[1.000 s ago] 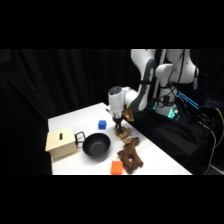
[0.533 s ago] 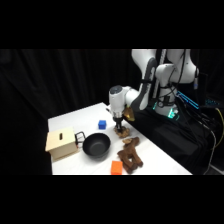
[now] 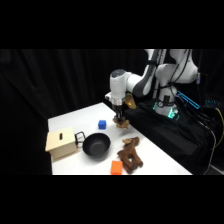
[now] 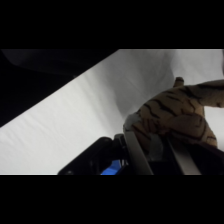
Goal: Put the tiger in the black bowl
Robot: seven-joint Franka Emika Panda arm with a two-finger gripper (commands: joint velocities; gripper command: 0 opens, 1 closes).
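Note:
The tiger (image 3: 123, 123) is a small tan striped toy at the table's far right edge. My gripper (image 3: 120, 117) is lifting it. In the wrist view the tiger (image 4: 175, 115) fills the space between my gripper (image 4: 156, 146) fingers (image 4: 134, 148), which press against its sides, so the gripper is shut on it. The toy is held clear above the tabletop. The black bowl (image 3: 96, 145) stands nearer the front, to the left of the tiger, round and glossy, with nothing in it.
A tan wooden box (image 3: 61, 142) with a black handle stands left of the bowl. A blue block (image 3: 102, 124) lies between bowl and gripper. A dark brown animal toy (image 3: 130, 155) and an orange block (image 3: 116, 167) lie at the front right of the white table (image 3: 75, 120).

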